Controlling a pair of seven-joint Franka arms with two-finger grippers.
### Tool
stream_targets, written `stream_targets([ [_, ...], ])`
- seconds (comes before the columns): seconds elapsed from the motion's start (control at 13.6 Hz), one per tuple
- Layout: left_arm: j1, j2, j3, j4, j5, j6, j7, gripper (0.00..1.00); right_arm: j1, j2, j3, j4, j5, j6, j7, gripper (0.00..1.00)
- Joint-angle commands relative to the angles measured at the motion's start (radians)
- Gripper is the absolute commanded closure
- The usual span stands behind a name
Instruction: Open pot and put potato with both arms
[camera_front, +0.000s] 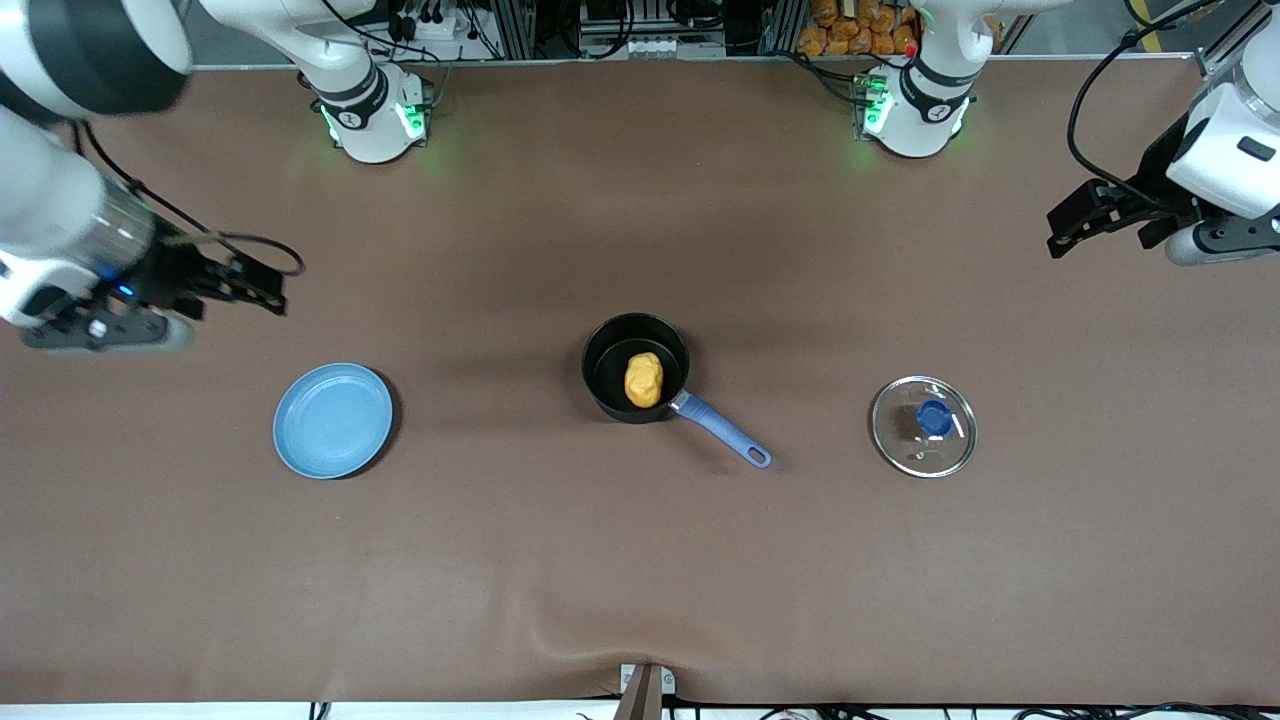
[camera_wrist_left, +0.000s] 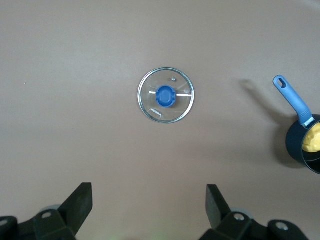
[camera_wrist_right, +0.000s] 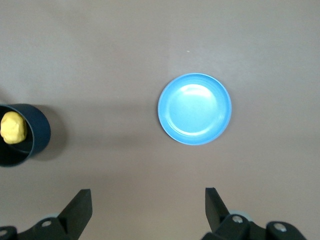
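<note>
The black pot (camera_front: 605, 345) stands uncovered mid-table, its blue-purple handle (camera_front: 722, 432) pointing toward the front camera. The yellow-orange potato (camera_front: 643, 380) lies inside it. The glass lid (camera_front: 923, 426) with its blue knob lies flat on the table toward the left arm's end. My left gripper (camera_front: 1060, 235) is open and empty, up over bare table at that end; its wrist view shows the lid (camera_wrist_left: 165, 95), the pot (camera_wrist_left: 295, 145) and the potato (camera_wrist_left: 312, 142). My right gripper (camera_front: 270, 295) is open and empty over the right arm's end; its wrist view shows the pot (camera_wrist_right: 40, 132) and the potato (camera_wrist_right: 13, 127).
A flat light-blue plate (camera_front: 333, 420) lies empty toward the right arm's end, beside the pot; it also shows in the right wrist view (camera_wrist_right: 195, 108). Brown cloth covers the table. The arm bases stand along the table's edge farthest from the front camera.
</note>
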Motion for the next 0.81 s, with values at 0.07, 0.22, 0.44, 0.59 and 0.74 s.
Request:
stream_targets([
  [0.07,0.014,-0.012,-0.007,0.011,0.005,-0.024,0.012,0.00,-0.016,-0.074,-0.066,-0.026,-0.004,-0.049,-0.096,0.00],
  [0.22,0.011,-0.014,-0.008,0.008,0.004,-0.024,0.012,0.00,-0.043,-0.113,-0.062,-0.026,-0.014,-0.103,-0.096,0.00],
  [0.44,0.010,-0.011,-0.010,0.008,0.002,-0.026,0.012,0.00,-0.077,-0.163,-0.056,-0.027,-0.032,-0.146,-0.114,0.00],
  [0.59,0.011,-0.006,-0.011,0.011,-0.019,-0.026,0.010,0.00,-0.079,-0.178,-0.056,-0.032,-0.040,-0.148,-0.142,0.00],
  [0.74,0.011,-0.006,-0.010,0.011,-0.036,-0.026,0.010,0.00,-0.077,-0.178,-0.054,-0.033,-0.049,-0.148,-0.143,0.00],
])
